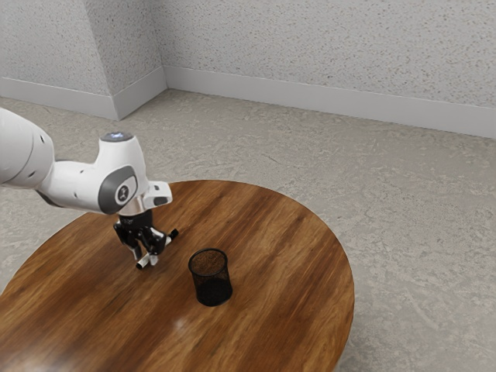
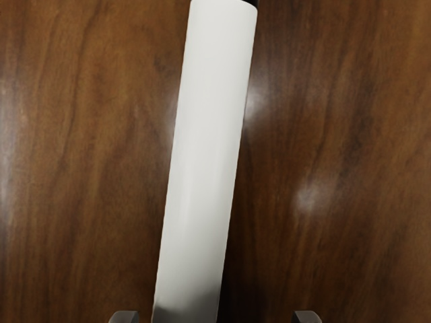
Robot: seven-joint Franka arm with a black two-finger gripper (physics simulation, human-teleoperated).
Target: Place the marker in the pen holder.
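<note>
There is one marker [image 2: 205,155], one holder [image 1: 211,288], one round table [image 1: 291,256] and one arm [image 1: 76,186], which ends in one gripper [image 1: 146,257] with two fingers [image 2: 124,317]. The fingers stand spread, one on each side of the marker; the wrist view shows bare wood between each fingertip and the barrel, so nothing is pinched.

The marker lies on its side on the table, directly under the gripper and between its fingers. Its barrel is white, smooth and straight, a plain cylinder with a rounded rim and a soft sheen, greying into shade close to the fingertips. Both ends are black. In the exterior view it runs on a slant, one end sticking out past the gripper on the side toward the view's right, the other on the side nearer the camera.

The holder stands upright near the gripper, toward the exterior view's right and closer to the camera, apart from both fingers and marker. It is a black mesh cup, round and open at the top, with a thin rim; the weave is see-through above and looks darker toward the base.

Under the gripper the table is brown wood with streaky dark grain and glossy highlights. The arm is smooth white with grey panels, the gripper black. Farther off lie a mottled grey floor [image 1: 411,225] and speckled pale walls [image 1: 318,46] with a plain white baseboard [image 1: 310,94].
</note>
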